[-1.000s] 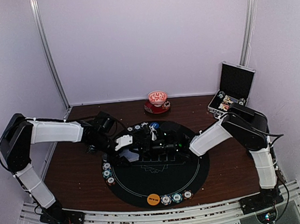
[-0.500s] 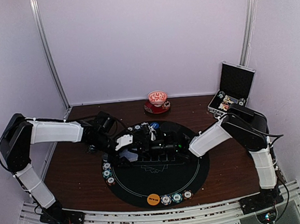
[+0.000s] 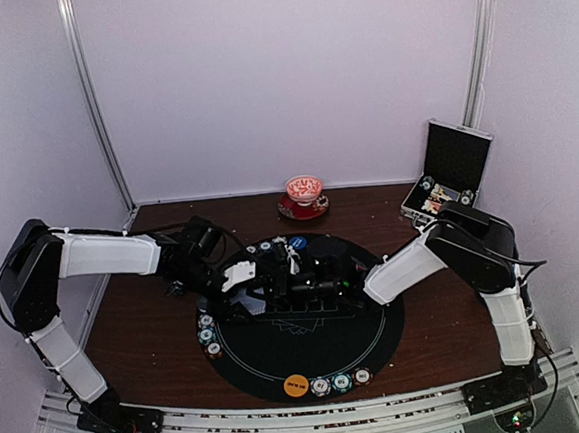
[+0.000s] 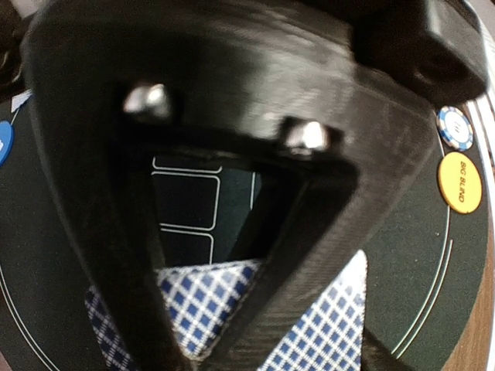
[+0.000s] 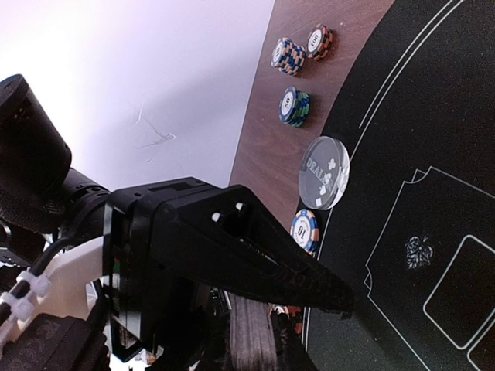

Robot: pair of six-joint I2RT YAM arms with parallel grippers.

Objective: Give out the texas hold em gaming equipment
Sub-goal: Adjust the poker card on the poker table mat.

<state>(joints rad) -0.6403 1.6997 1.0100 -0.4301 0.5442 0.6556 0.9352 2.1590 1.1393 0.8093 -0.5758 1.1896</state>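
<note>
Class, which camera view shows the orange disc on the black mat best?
The left wrist view: the orange disc is large there, its lettering legible. The top view shows it only as a small dot at the near edge of the black mat. The right wrist view misses it.

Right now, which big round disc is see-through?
The clear dealer disc at the edge of the mat; the orange disc and the blue disc are solid colours.
</note>
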